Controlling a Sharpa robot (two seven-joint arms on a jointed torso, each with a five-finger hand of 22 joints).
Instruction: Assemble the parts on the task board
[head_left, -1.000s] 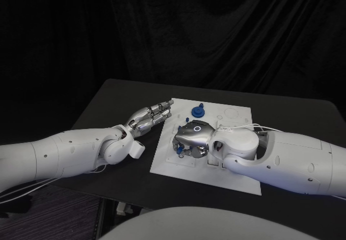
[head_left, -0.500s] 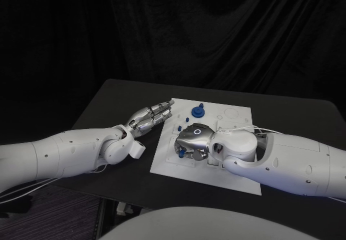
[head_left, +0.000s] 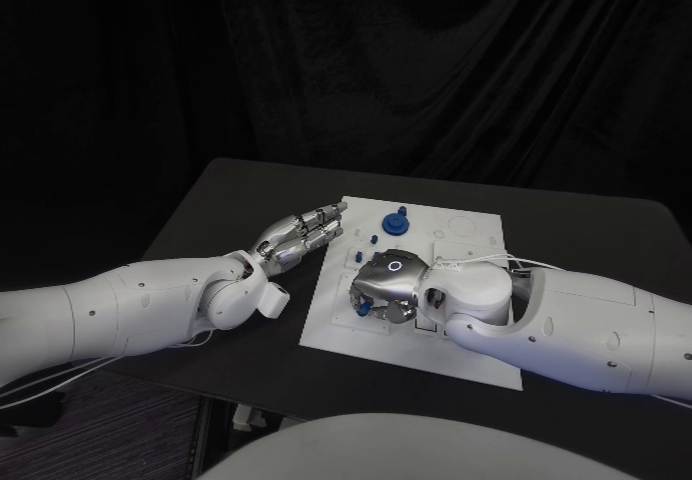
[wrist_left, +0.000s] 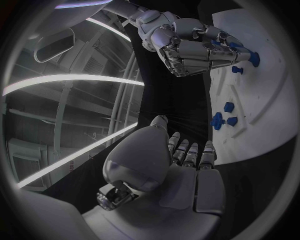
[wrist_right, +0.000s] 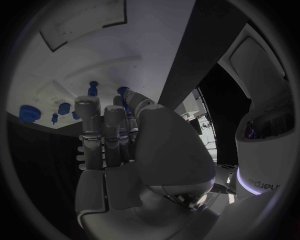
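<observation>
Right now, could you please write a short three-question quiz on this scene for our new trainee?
1. True or false: the left hand is holding a blue part.
2. Which hand is down over the task board? A) left hand B) right hand C) both
3. Fill in: the large blue part stands at the board's ____ end, beyond both hands.

Key
1. False: its fingers lie stretched out beside the board's edge with nothing in them.
2. B: the right hand's fingers are curled down onto the board among the small blue parts; what they hold, if anything, cannot be told.
3. far
</observation>
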